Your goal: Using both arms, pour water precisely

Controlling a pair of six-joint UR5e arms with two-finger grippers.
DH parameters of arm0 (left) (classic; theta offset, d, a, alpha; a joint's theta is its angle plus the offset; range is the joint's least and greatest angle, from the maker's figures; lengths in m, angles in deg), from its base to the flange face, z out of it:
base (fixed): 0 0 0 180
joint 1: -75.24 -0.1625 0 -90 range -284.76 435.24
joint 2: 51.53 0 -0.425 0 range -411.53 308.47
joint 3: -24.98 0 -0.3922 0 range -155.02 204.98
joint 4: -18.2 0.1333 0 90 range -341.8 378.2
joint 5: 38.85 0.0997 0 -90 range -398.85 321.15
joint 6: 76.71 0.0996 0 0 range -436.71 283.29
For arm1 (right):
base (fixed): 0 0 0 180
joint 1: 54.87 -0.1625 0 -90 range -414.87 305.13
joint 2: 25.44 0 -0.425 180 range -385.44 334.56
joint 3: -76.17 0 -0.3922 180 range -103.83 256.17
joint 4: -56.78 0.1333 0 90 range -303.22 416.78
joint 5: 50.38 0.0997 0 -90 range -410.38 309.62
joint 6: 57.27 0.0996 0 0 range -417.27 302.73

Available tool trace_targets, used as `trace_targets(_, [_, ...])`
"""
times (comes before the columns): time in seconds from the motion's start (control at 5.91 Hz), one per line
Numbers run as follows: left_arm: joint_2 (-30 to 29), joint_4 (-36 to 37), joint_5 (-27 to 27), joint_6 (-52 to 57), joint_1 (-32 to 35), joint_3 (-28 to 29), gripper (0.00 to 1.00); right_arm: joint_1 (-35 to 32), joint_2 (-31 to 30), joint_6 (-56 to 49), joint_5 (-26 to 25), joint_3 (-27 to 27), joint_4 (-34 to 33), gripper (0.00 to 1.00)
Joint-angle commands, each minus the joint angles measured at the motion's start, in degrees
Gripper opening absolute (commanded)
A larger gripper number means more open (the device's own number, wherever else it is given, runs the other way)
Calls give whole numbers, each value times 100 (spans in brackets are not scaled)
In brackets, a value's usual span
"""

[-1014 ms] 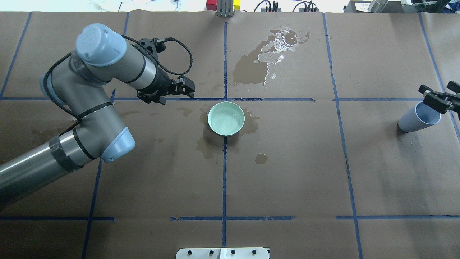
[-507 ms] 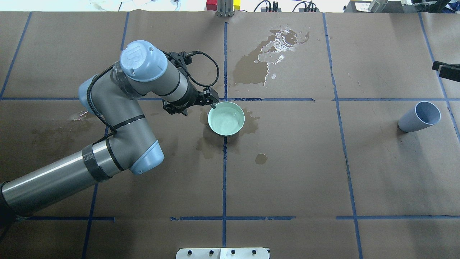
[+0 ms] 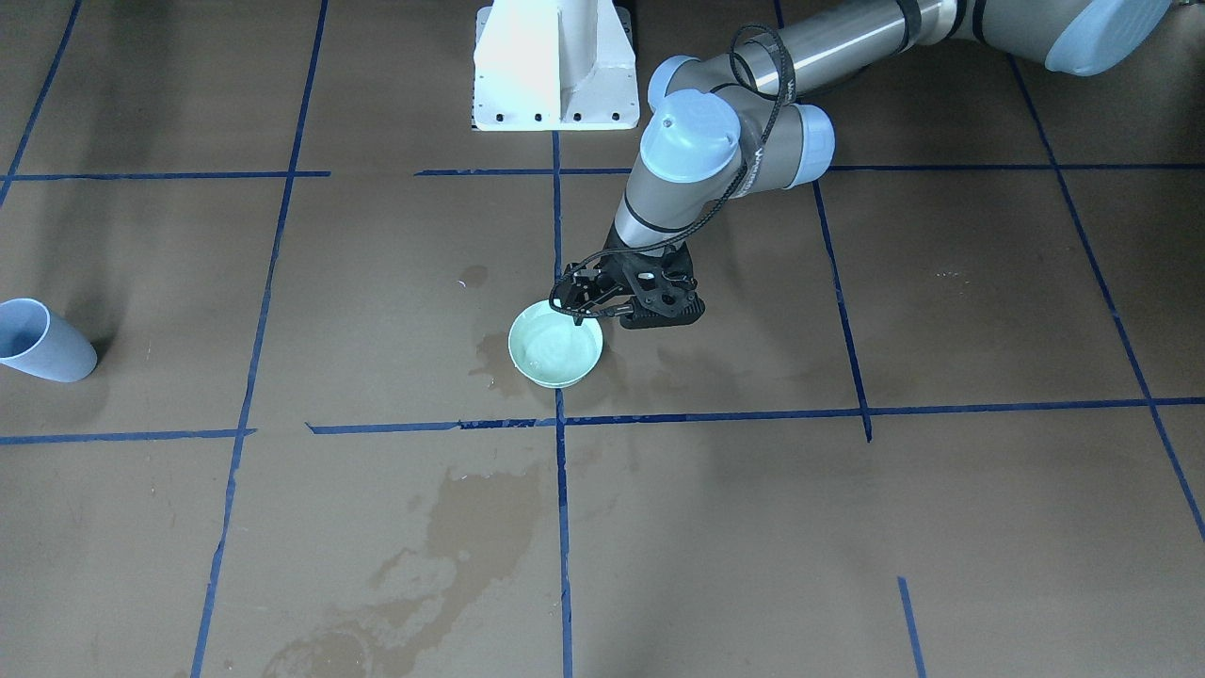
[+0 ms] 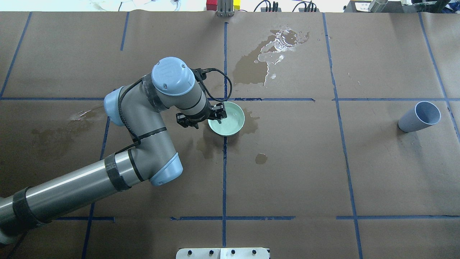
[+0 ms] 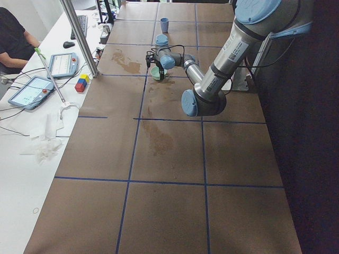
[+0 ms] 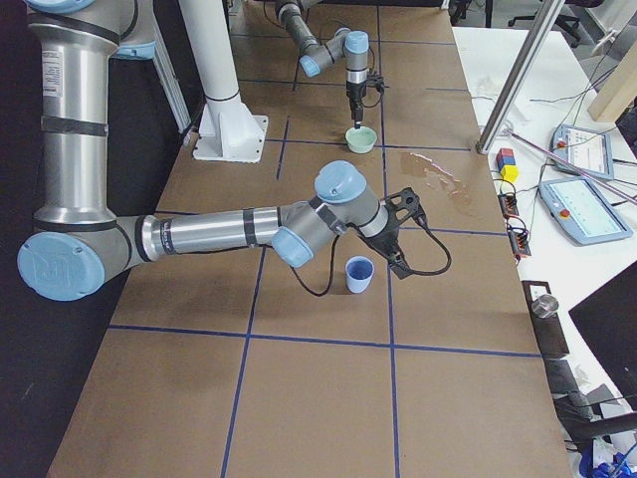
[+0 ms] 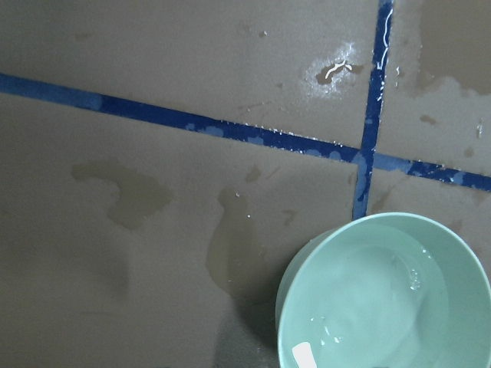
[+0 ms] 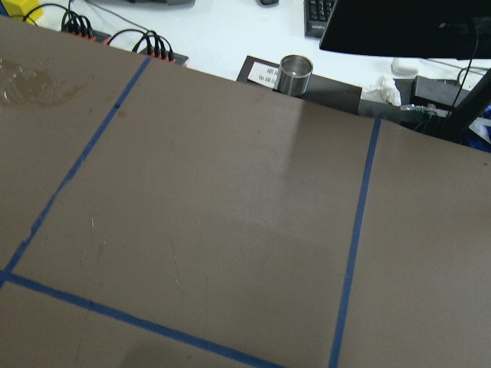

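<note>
One left pincer [image 4: 219, 113] sits at the rim of the bowl [image 4: 243, 120] holding water [image 4: 231, 121].

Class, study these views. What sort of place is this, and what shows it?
Probably a robotics lab: a left arm and right arm beside a white pedestal, a table gridded with blue tape, and control tablets on a side bench.

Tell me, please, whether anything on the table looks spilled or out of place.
Yes. Spilled water glistens in a dark wet patch on the brown paper beyond the green bowl, damp stains ring the bowl, and one separate spot lies nearer the robot.
</note>
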Motion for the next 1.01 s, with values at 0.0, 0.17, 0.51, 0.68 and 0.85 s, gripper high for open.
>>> trace_targets(0.0, [-195,3,137,-19,-59,337,49,-408,158,-1631,572,40,-1728,100])
trace_targets(0.17, [-186,-6,137,-2,-59,346,37,-391,175,-1933,669,49,-2213,100])
trace_targets(0.51, [-134,11,137,16,-42,346,7,-365,158,-2103,696,-12,-2411,100])
trace_targets(0.68, [-125,20,137,16,-24,346,0,-365,132,-2103,696,-21,-2411,100])
trace_targets(0.85, [-125,20,128,7,72,311,0,-365,105,-2103,739,-30,-2402,100])
